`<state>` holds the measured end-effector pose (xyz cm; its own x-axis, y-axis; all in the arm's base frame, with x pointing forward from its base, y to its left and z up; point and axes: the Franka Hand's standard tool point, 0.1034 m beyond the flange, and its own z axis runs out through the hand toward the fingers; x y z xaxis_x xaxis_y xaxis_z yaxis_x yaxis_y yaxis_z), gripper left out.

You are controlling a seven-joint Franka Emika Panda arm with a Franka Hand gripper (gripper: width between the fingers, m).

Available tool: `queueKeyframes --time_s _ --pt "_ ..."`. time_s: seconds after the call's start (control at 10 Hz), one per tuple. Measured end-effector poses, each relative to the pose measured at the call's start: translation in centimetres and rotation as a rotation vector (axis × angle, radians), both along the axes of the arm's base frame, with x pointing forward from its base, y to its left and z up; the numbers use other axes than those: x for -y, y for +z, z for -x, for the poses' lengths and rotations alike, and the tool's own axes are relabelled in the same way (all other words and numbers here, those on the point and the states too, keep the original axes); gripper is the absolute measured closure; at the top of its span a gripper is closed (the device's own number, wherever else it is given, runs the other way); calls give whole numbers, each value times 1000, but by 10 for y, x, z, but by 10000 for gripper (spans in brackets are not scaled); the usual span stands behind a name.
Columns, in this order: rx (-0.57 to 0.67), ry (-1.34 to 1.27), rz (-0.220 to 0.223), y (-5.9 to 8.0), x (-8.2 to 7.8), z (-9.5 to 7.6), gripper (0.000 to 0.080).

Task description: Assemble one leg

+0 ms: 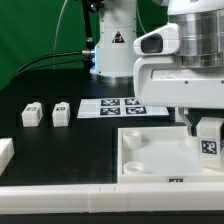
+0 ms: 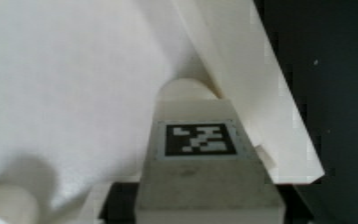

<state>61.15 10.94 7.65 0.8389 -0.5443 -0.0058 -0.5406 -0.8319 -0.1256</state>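
The leg (image 1: pixel 209 140) (image 2: pixel 201 140) is a small white block with a black-and-white square tag on its side. The tool (image 1: pixel 205 128) (image 2: pixel 197 200) is clamped on it, with one finger on each side. The leg stands upright in the tool, and its tag faces the camera in the exterior view. It is at the corner of the big white panel (image 1: pixel 150 160) (image 2: pixel 69 80) on the exterior view's right. The pictures do not show if the leg touches the panel.

In the wrist view, the leg sits close to a raised edge of the panel.

The panel lies flat on the black bench (image 1: pixel 60 150). Just behind the panel lies the marker board (image 1: pixel 120 105), flat on the bench.

On the exterior view's left, well apart from the panel, a second leg (image 1: pixel 32 115) and a third leg (image 1: pixel 61 114) stand side by side. They are near each other but do not touch.

The base of the arm (image 1: pixel 110 45) stands at the back of the bench, in front of a green wall (image 1: pixel 30 30).
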Motion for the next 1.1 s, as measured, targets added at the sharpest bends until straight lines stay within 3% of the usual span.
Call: queueKeyframes --time_s 0.5,0.9,1.1 --pt "-67 -612 -38 -1 -2 1 508" --pt "-83 -710 -63 -2 -2 1 508" --pt "-82 -694 -61 -2 -2 1 225"
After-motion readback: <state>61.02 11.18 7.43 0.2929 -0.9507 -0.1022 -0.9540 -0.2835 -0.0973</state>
